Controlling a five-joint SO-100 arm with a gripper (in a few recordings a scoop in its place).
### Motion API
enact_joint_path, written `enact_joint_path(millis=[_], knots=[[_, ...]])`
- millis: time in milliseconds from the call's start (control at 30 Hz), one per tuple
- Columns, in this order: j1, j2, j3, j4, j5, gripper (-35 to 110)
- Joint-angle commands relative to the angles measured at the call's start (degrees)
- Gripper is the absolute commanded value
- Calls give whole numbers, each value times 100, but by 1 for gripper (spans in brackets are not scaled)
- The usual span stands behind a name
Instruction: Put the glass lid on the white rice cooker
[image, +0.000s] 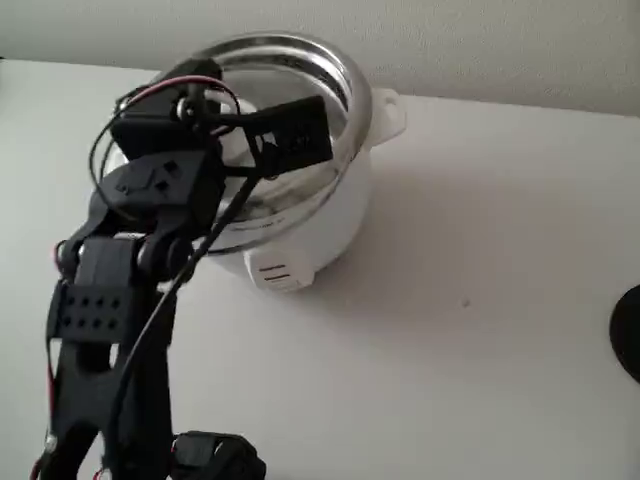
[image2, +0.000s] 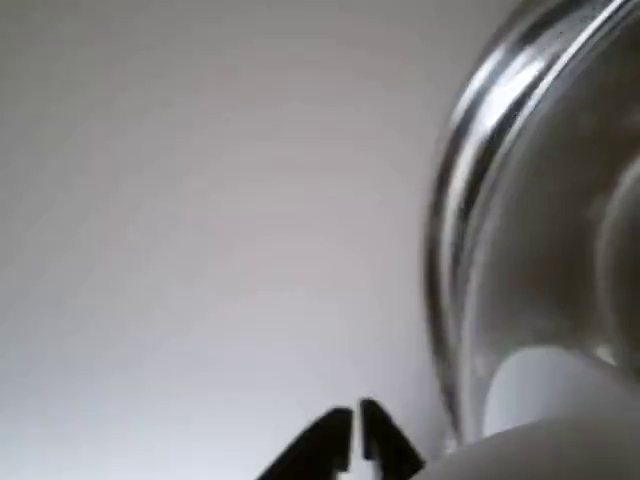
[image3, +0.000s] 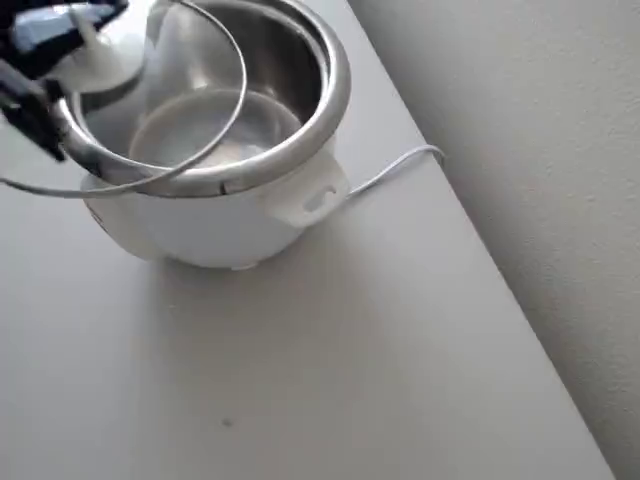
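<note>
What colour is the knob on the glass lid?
White; the knob on the glass lid shows best in the overhead view.

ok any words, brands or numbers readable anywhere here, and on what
None can be read.
rice cooker: the front switch panel shows faint dark marks in the fixed view, too blurred to read.
glass lid: no lettering seen.
gripper and arm: plain black, no label legible.
</note>
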Motion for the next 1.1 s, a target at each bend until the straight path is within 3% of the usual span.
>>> enact_joint_path(millis=[0,267,1067], knots=[[-88,-158,-1459,-510,-62,0],[-114,-1011,-2338,-650,-35,0],[70,-2391,-2584,-1854,79,0]])
